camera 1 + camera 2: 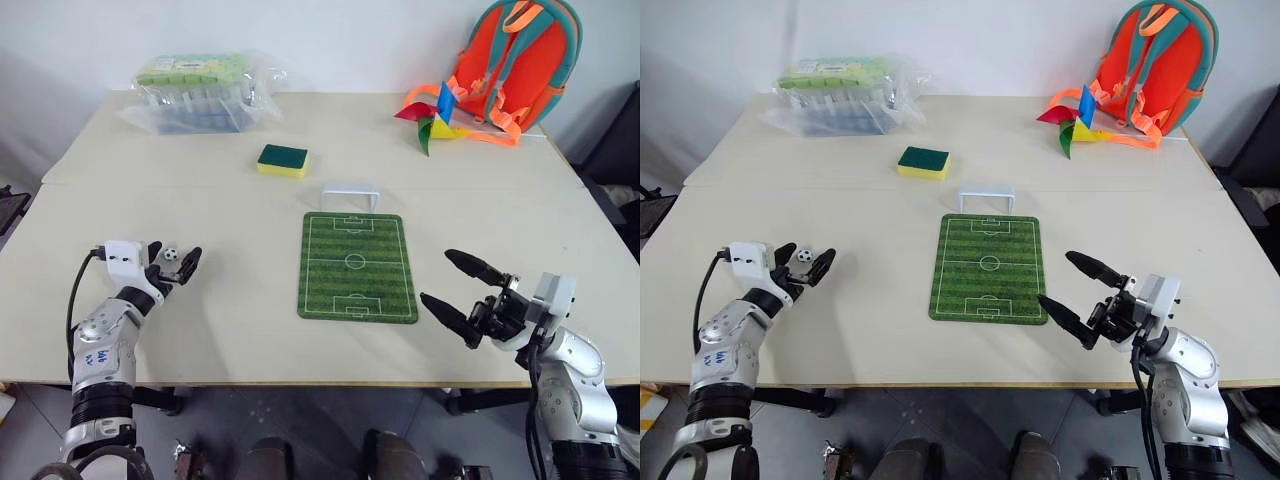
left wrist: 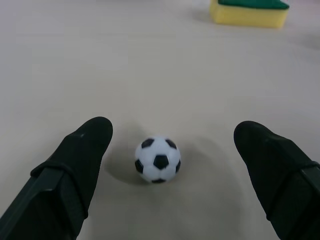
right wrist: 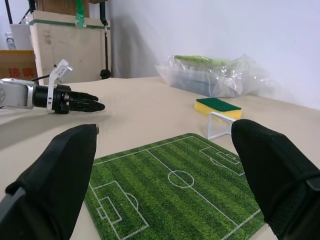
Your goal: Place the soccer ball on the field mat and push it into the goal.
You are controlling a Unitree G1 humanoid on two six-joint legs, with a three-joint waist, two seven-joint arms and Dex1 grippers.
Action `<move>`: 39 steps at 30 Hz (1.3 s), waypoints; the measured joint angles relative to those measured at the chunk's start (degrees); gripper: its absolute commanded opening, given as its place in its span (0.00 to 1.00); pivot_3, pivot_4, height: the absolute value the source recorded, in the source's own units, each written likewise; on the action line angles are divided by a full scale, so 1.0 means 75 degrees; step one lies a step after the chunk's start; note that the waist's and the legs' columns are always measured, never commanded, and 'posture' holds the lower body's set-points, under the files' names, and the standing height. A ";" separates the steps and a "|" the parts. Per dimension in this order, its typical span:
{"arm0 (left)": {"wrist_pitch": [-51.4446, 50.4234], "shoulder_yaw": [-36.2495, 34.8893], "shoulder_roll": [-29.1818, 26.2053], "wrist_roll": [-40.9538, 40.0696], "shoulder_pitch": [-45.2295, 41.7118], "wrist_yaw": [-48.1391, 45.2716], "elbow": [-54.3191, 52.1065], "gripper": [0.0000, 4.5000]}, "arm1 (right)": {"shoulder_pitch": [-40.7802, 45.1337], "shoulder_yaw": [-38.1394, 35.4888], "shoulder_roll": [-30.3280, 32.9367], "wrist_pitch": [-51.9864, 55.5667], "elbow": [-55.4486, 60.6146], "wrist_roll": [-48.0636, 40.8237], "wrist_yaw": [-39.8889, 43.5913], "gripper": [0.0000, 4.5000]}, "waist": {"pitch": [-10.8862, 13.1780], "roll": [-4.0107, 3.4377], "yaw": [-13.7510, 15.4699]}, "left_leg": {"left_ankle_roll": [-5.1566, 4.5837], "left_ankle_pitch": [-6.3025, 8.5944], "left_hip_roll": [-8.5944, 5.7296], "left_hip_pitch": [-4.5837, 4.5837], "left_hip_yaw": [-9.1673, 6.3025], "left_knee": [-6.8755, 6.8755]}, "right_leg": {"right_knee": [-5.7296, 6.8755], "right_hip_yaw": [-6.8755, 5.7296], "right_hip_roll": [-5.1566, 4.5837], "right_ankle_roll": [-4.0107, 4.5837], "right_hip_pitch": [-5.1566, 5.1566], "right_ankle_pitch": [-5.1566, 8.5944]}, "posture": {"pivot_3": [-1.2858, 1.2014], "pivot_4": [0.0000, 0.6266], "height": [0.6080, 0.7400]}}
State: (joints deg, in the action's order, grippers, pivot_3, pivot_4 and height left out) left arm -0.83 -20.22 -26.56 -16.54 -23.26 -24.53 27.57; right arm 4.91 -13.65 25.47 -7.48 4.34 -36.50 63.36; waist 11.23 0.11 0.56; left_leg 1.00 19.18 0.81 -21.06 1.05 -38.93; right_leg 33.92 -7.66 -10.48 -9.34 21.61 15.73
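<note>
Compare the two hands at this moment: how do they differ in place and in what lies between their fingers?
The left hand sits low on the bare table, left of the mat; the right hand hovers at the mat's near right corner. The ball lies between the left hand's fingers, ungripped; nothing lies between the right hand's fingers. Both are open.

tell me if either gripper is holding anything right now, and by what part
Nothing is held. The left gripper is open with the soccer ball on the table between its fingers, untouched. The right gripper is open and empty.
</note>
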 measured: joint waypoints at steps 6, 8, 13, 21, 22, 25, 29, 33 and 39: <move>0.0235 0.0101 0.0080 0.0081 -0.0090 -0.0012 0.0123 0.43 | -0.0166 0.0004 -0.0118 -0.0001 0.0078 0.0049 -0.0175 1.00 | 0.0000 0.0000 0.0102 | -0.0001 0.0001 0.0000 -0.0001 0.0002 -0.0001 | 0.0000 0.0001 0.0001 0.0000 0.0001 0.0000 | 0.52 0.24 1.00; 0.0203 0.0116 0.0077 0.0082 -0.0086 -0.0015 0.0101 0.28 | -0.0189 0.0004 -0.0123 -0.0007 0.0080 0.0090 -0.0217 1.00 | 0.0000 0.0000 0.0103 | -0.0001 0.0001 0.0000 0.0000 0.0003 -0.0001 | 0.0001 0.0002 0.0000 0.0000 0.0000 0.0000 | 0.52 0.24 1.00; 0.0003 0.0153 -0.0065 0.0057 -0.0008 -0.0233 -0.0058 0.19 | -0.0192 -0.0039 -0.0070 -0.0062 0.0078 0.0109 -0.0156 1.00 | 0.0000 0.0000 0.0094 | -0.0002 0.0001 0.0001 -0.0001 0.0004 -0.0001 | 0.0001 0.0003 0.0001 0.0000 0.0002 0.0000 | 0.52 0.24 1.00; -0.0590 0.1408 -0.0692 -0.0631 -0.0431 -0.3369 -0.1757 0.19 | -0.0501 -0.0929 0.1094 0.0007 -0.0004 -0.0237 0.0574 1.00 | 0.0001 0.0000 0.0169 | -0.0006 0.0003 0.0000 -0.0015 0.0004 -0.0007 | -0.0006 0.0000 0.0000 -0.0001 0.0003 -0.0002 | 0.52 0.24 1.00; -0.0726 0.1665 -0.0735 -0.0695 -0.0599 -0.3730 -0.2037 0.19 | -0.0592 -0.1060 0.1234 0.0019 -0.0040 -0.0286 0.0687 1.00 | 0.0001 0.0000 0.0148 | -0.0007 0.0004 0.0000 -0.0009 0.0008 -0.0006 | -0.0008 0.0003 0.0001 -0.0002 0.0002 -0.0002 | 0.52 0.24 1.00; -0.1074 0.2581 -0.0726 -0.0656 -0.1056 -0.4551 -0.2438 0.19 | -0.0983 -0.1357 0.1640 0.0002 -0.0103 -0.0346 0.1091 1.00 | 0.0002 -0.0003 0.0119 | -0.0007 0.0005 0.0000 -0.0006 0.0014 -0.0003 | -0.0008 0.0006 0.0002 -0.0002 0.0002 -0.0002 | 0.52 0.24 1.00; -0.1362 0.4454 0.0151 0.0210 -0.1850 -0.5187 -0.2312 0.19 | -0.1811 -0.2113 0.2105 -0.0103 -0.0439 -0.0389 0.1817 1.00 | 0.0003 -0.0003 0.0171 | -0.0023 0.0011 -0.0005 -0.0011 0.0025 -0.0012 | -0.0022 0.0013 0.0000 -0.0016 -0.0004 -0.0009 | 0.52 0.24 1.00; -0.1331 0.5265 0.0644 0.0795 -0.1854 -0.5077 -0.2140 0.19 | -0.2509 -0.2258 0.1975 -0.0106 -0.0223 -0.0509 0.1949 1.00 | 0.0003 -0.0004 0.0059 | -0.0022 0.0012 0.0006 -0.0001 0.0032 -0.0001 | -0.0025 0.0021 0.0009 -0.0016 -0.0002 -0.0009 | 0.52 0.24 1.00; -0.1203 0.5573 0.1311 0.1403 -0.1849 -0.4484 -0.1786 0.19 | -0.3051 -0.2258 0.1537 -0.0165 0.0417 -0.0508 0.1712 1.00 | 0.0004 -0.0005 0.0132 | -0.0029 0.0015 -0.0002 -0.0008 0.0037 -0.0025 | -0.0034 0.0039 0.0003 -0.0025 -0.0004 -0.0016 | 0.52 0.24 1.00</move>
State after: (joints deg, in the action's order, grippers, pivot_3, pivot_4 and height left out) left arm -9.85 21.58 -16.73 -6.01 -37.12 -58.16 14.17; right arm -17.97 -30.59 37.00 -8.71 7.47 -40.31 76.20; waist 11.25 0.07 1.55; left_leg 0.78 19.29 0.80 -21.12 1.32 -39.12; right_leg 33.67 -7.37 -10.46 -9.53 21.59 15.61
